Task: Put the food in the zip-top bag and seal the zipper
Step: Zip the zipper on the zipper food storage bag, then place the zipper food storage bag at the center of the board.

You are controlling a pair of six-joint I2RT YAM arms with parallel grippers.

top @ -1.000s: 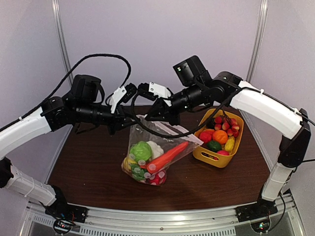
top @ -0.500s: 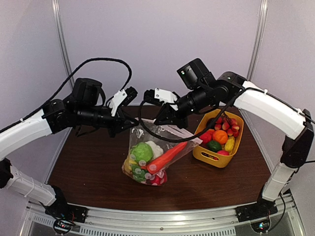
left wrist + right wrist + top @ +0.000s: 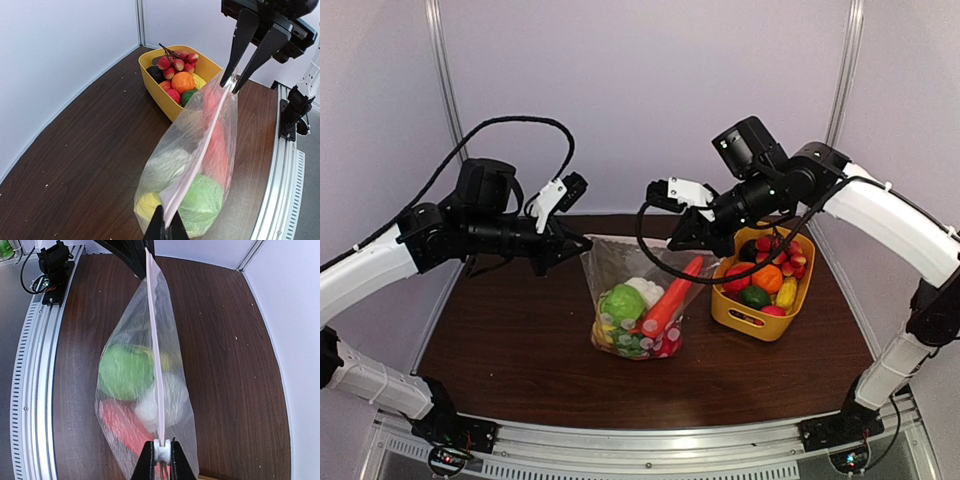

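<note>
Several foods (image 3: 638, 315) in zip-top bag (image 3: 618, 262), fruits (image 3: 767, 277) in basket (image 3: 745, 322)

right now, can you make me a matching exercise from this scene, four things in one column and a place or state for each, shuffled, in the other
Things:
1. clear crinkly zip-top bag
2. yellow plastic basket
3. long orange toy carrot
4. left gripper

Places or states:
a. leaning inside the bag
b. shut on one end of the bag's top edge
c. hanging by its top edge, pinched at two places
d. on the brown table, right of the bag, holding toy fruit

Pairs: 1-c, 2-d, 3-a, 4-b
</note>
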